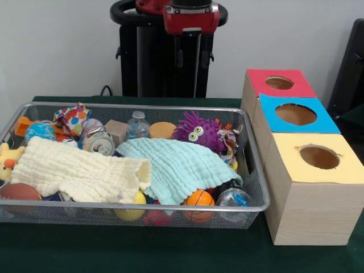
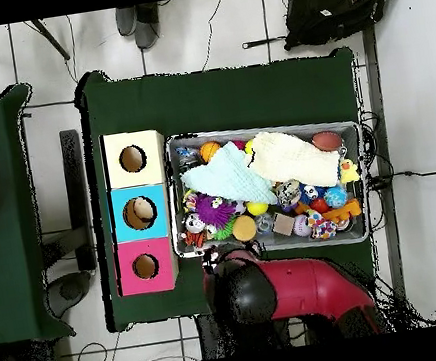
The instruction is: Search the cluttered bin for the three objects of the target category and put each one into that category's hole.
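Note:
The wire-mesh bin (image 1: 136, 106) sits on the green table, full of toys; it also shows in the overhead view (image 2: 255, 130). A yellow chick plush (image 1: 7, 162) leans at its left end and shows in the overhead view (image 2: 347, 171). An orange-and-black striped bit (image 1: 227, 142) pokes out beside the purple spiky ball (image 1: 196, 129). A polka-dot fabric toy shows at the back left. The hole in the red-topped box (image 1: 279, 83) is the farthest of three and also shows from above (image 2: 145, 266). My gripper (image 1: 191, 57) hangs drawn back behind the bin's far side, holding nothing.
A cream cloth (image 1: 79, 170) and a mint cloth (image 1: 176, 165) cover much of the bin. A can (image 1: 99, 142), a bottle (image 1: 137, 124), a small basketball (image 1: 199, 199) and a football (image 1: 20, 191) lie around them. The blue-topped (image 1: 296, 114) hole adjoins the red one, and the yellow-topped hole the blue one.

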